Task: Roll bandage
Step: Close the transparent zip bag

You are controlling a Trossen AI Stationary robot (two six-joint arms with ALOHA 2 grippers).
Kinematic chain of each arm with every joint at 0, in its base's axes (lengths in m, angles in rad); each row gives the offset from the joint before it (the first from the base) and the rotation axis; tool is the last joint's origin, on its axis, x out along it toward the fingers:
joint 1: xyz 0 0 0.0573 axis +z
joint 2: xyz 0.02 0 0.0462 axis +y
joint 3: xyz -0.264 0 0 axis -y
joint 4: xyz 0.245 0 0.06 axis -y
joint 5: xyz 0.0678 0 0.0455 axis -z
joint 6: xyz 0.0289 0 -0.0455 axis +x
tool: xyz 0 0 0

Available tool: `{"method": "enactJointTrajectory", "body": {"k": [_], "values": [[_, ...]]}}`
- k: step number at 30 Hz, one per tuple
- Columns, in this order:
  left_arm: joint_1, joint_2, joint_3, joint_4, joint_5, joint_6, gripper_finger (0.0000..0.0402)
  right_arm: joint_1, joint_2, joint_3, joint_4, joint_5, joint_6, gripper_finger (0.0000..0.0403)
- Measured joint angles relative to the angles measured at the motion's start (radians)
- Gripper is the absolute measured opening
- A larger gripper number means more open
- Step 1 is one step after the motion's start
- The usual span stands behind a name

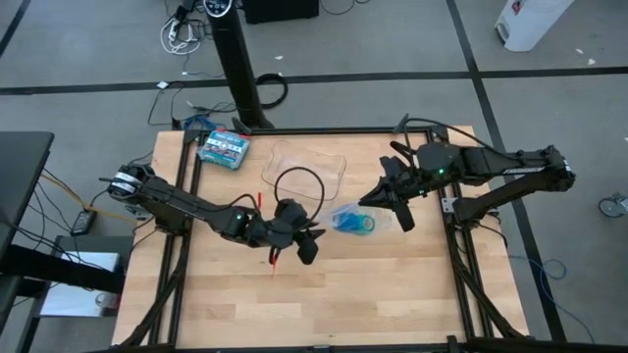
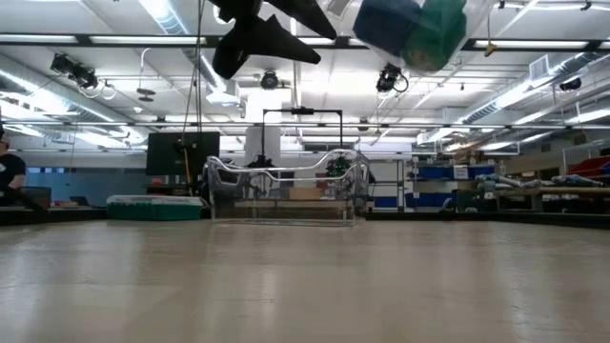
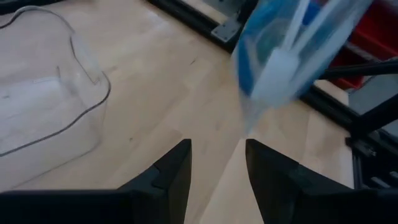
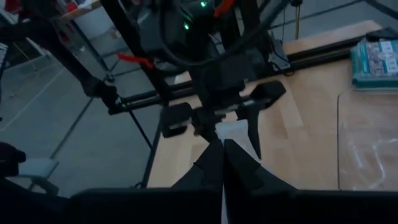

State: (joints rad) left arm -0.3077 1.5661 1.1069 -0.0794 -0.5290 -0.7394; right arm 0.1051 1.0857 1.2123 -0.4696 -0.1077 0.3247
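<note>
1. Two grippers: right gripper is clenched on a clear bag holding the bandage, hanging below it.
2. Left gripper is released, just beside the bag.
3. No writing is readable on the printed box.

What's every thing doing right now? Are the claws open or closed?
Left claw: open, empty, above the table.
Right claw: shut on the clear bag.
Clear bag: hanging in the air, off the table.
Bandage: inside the clear bag; it is rolled.
Clear tray: sitting on the table, looks empty.
Box: lying flat on the table.
</note>
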Motion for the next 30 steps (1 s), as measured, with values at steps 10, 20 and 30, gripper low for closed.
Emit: {"method": "enactJointTrajectory", "body": {"k": [10, 20, 30], "values": [[0.000, 0.000, 0.000, 0.176, -0.001, 0.127, 0.0158, 0.000, -0.003, 0.000, 0.003, -0.011, -0.003, 0.0000], [0.000, 0.000, 0.000, 0.202, -0.008, 0.135, 0.0093, -0.002, -0.044, 0.000, -0.010, 0.025, -0.002, 0.0000], [0.039, -0.002, 0.000, 0.318, -0.016, 0.134, 0.0031, -0.002, -0.040, 0.000, -0.036, 0.028, 0.021, 0.0000]]}}
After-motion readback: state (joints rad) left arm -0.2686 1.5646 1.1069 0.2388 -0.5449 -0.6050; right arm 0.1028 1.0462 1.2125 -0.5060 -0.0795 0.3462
